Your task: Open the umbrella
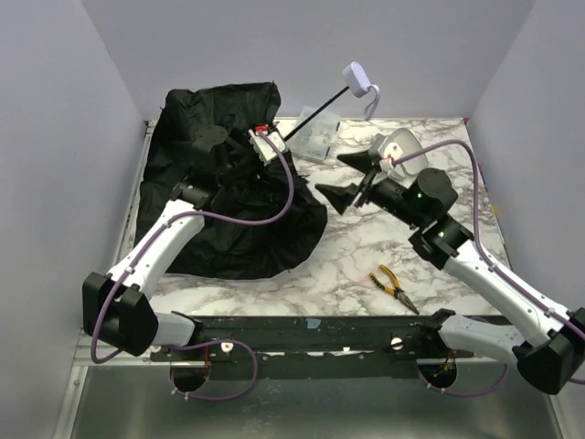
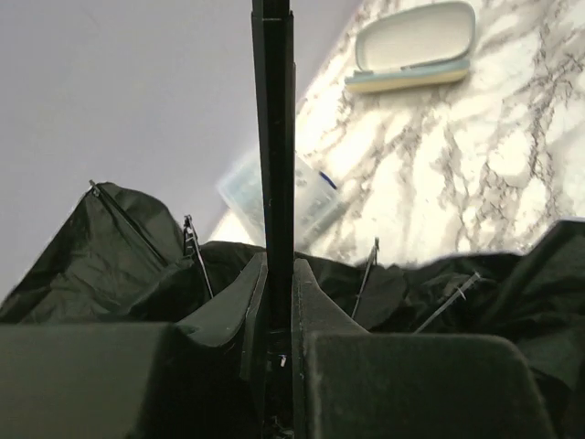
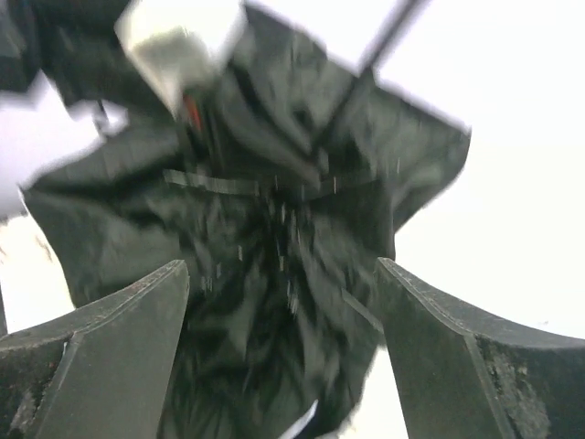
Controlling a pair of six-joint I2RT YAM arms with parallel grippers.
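While the umbrella (image 1: 233, 201) sprawls in black folds over the left half of the desk (image 1: 366, 265), its thin shaft (image 1: 315, 112) slants up over the far edge to a pale handle (image 1: 359, 78). The left gripper (image 2: 274, 274) is clamped tight on that shaft just above the fabric; the right gripper (image 1: 345, 179) hangs mid-desk, jaws spread wide, holding nothing, facing the canopy, yellow-handled pliers (image 1: 395, 288) lying near the front edge.

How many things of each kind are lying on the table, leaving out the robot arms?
umbrella: 1
clear plastic box: 1
glasses case: 1
yellow-handled pliers: 1
Total: 4
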